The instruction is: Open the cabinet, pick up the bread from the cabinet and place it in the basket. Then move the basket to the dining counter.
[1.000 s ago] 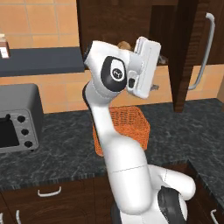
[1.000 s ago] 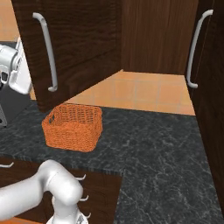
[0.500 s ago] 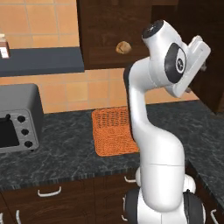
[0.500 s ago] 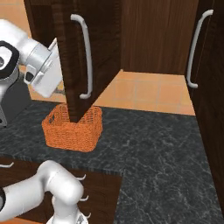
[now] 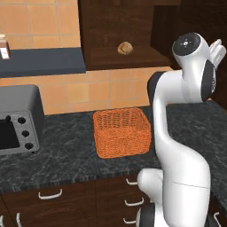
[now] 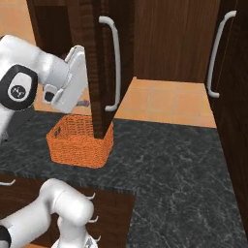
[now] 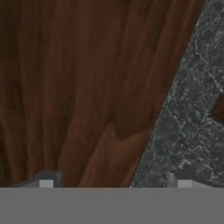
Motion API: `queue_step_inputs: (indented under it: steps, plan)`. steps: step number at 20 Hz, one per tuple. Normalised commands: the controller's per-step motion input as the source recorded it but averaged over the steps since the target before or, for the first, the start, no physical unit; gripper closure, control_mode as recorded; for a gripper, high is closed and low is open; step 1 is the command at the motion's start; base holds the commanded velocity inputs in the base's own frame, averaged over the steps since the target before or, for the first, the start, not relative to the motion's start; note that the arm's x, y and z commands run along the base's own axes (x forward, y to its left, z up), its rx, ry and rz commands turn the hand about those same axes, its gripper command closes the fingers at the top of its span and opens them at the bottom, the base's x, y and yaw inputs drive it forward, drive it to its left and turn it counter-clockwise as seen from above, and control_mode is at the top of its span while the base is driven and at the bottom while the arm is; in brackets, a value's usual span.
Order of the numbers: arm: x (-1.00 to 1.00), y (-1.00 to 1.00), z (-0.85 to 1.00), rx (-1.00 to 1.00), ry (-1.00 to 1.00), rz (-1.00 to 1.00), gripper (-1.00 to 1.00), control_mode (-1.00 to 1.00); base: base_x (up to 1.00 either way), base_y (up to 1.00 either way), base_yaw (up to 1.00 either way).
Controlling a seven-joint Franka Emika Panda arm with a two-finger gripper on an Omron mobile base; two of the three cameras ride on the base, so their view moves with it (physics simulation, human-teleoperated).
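Note:
The cabinet door with its long silver handle stands swung out over the counter. My hand is pressed close against its inner face. The gripper is open, fingertips wide apart, with only brown wood grain and dark counter ahead of it and nothing between them. The bread, a small tan loaf, lies on the open cabinet shelf. Below it the orange wicker basket sits empty on the dark speckled counter; it is also the basket partly behind the door's lower edge.
A grey toaster oven stands at the left of the counter. A second tall cabinet door with a bar handle is shut at the right. Drawers with curved handles run below. A jar sits on a dark shelf at the upper left.
The arm has swept to the right and the door has swung further open with it. The bread on the shelf and the basket have come fully into the left base view.

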Motion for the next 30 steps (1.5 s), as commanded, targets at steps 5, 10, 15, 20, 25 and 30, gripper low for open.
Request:
queue_step_inputs:
  steps: [5, 10, 15, 20, 25, 30]
  plan:
    - [0.16, 1.00, -0.05, -0.07, -0.20, 0.06, -1.00, -1.00, 0.00, 0.00, 0.00]
    - [0.00, 1.00, 0.51, -0.17, 0.14, 0.36, -1.00, -1.00, 0.00, 0.00, 0.00]
    - [-0.09, 0.69, 0.32, -0.46, 0.42, 0.51, -1.00, -1.00, 0.00, 0.00, 0.00]
    - [-0.01, -0.03, -0.01, -0.49, 0.27, 0.73, -1.00, -1.00, 0.00, 0.00, 0.00]
    - [0.06, -0.24, 0.00, -0.49, 0.22, 0.64, -1.00, -1.00, 0.00, 0.00, 0.00]
    - [0.52, -0.04, 0.16, -0.54, 0.05, 0.35, -1.00, -1.00, 0.00, 0.00, 0.00]
